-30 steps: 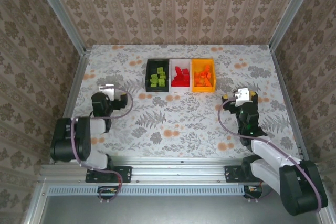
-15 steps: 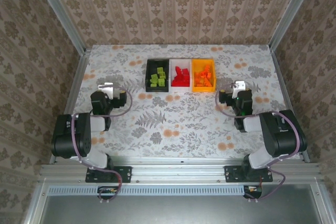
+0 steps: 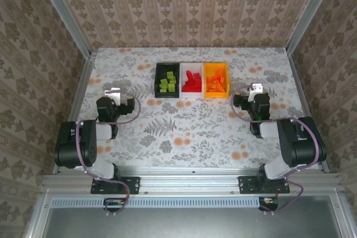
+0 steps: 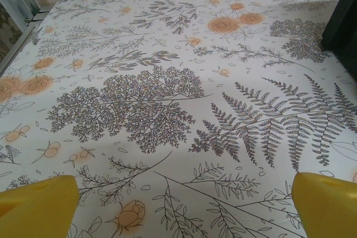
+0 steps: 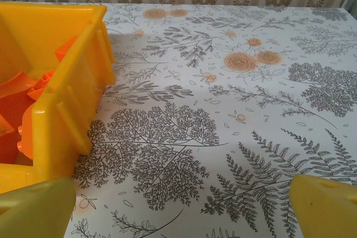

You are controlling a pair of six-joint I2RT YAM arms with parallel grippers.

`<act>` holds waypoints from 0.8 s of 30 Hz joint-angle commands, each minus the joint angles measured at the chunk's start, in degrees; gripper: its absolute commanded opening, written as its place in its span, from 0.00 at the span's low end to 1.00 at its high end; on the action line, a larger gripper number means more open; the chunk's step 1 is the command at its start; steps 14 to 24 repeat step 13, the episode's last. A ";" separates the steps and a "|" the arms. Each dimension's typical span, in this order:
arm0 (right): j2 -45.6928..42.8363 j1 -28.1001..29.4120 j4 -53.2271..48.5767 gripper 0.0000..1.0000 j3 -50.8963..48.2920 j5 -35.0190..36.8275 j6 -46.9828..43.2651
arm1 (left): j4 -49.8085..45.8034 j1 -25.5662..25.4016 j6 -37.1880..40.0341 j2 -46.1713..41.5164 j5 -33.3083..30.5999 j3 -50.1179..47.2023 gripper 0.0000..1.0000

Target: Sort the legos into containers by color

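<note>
Bright, even light on my feeds, just soft shadows. Wrist cams blur the close yellow fingertips (image 4: 39, 202); top cam's sharp.

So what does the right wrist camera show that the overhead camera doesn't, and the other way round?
Right wrist: the ribs on the side wall of the orange-yellow bin up close, and the yellow fingertips spread wide.

Overhead: the black bin of green legos, the white bin of red legos, the left arm, the right arm and the left pincer.

Both: the orange-yellow bin, its orange legos, the open right pincer and the floral table cover.
</note>
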 commanded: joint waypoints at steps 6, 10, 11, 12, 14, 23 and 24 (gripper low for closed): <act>-0.62 0.04 -0.51 1.00 0.18 -0.94 1.05 | -1.74 0.02 -0.57 -0.05 -2.55 2.06 1.00; -0.61 0.04 -0.51 1.00 0.18 -0.86 1.05 | -1.51 -0.05 -0.48 -0.06 -2.66 1.93 1.00; -0.70 0.04 -0.45 1.00 0.18 -0.82 1.05 | -1.34 -0.11 -0.49 -0.09 -2.80 1.89 1.00; -0.71 0.04 -0.43 1.00 0.24 -0.86 1.05 | -1.18 -0.18 -0.39 -0.08 -2.89 1.80 1.00; -0.71 0.04 -0.43 1.00 0.18 -0.86 1.13 | -1.00 -0.22 -0.39 -0.26 -2.98 1.63 1.00; -0.71 0.04 -0.43 1.00 0.18 -0.86 1.13 | -1.00 -0.22 -0.39 -0.26 -2.98 1.63 1.00; -0.71 0.04 -0.43 1.00 0.18 -0.86 1.13 | -1.00 -0.22 -0.39 -0.26 -2.98 1.63 1.00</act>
